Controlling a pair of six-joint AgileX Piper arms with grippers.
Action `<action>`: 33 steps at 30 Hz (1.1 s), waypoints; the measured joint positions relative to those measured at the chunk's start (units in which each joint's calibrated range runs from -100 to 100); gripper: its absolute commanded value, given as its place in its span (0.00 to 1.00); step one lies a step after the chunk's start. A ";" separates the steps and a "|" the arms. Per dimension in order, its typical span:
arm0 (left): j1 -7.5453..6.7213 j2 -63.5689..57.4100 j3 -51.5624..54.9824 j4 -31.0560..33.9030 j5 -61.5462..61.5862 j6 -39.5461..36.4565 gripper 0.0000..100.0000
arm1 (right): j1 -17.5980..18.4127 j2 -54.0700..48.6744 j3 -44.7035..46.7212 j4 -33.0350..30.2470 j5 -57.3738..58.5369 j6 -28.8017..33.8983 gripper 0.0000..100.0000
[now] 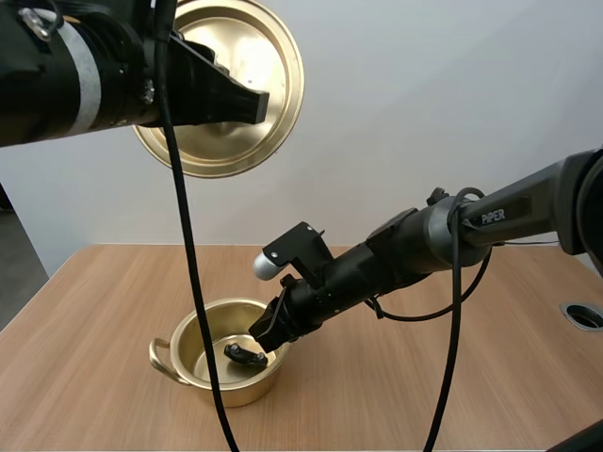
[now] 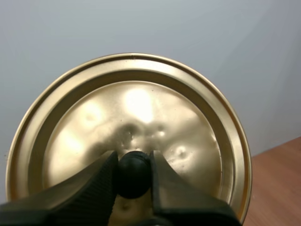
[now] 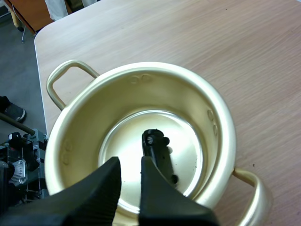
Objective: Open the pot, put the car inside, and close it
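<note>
Closest to me is my left gripper [image 2: 134,162], its two fingers clamped on the black knob [image 2: 133,181] of the brass lid [image 2: 131,103]. In the high view the lid hangs well above the table [image 1: 452,377], up at about 11 o'clock, its face tipped toward the camera and not level.

The pot [image 1: 188,372] stands open toward 7 o'clock on the table, with one handle at its 9 o'clock. My right gripper [image 3: 129,172] reaches down over the pot's rim from its 2 o'clock side, tips inside the mouth. Its fingers stand slightly apart with nothing between them. The car [image 3: 160,157], small and dark, lies on the pot floor just past the fingertips, a little toward 3 o'clock of centre. I cannot tell whether one fingertip touches it.

By my reading, opening is done and the car is in. What remains is the close: lift the right arm clear of the rim, then bring the lid down from 11 o'clock, level it over the pot, seat it and let go of the knob. The right arm crosses the mouth, so it must clear first.
</note>
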 measured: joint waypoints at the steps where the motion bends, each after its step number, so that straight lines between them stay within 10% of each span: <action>1: 0.00 0.04 0.57 0.40 -0.66 0.17 0.00 | -0.09 -0.92 0.00 -0.14 0.00 0.18 0.00; 16: -0.09 15.84 14.66 7.32 16.44 4.32 0.00 | -10.72 -25.09 0.00 -10.00 -32.97 16.95 0.00; 33: -0.16 35.71 23.48 7.36 6.54 13.03 0.00 | -13.84 -32.61 0.00 -9.73 -29.96 17.05 0.00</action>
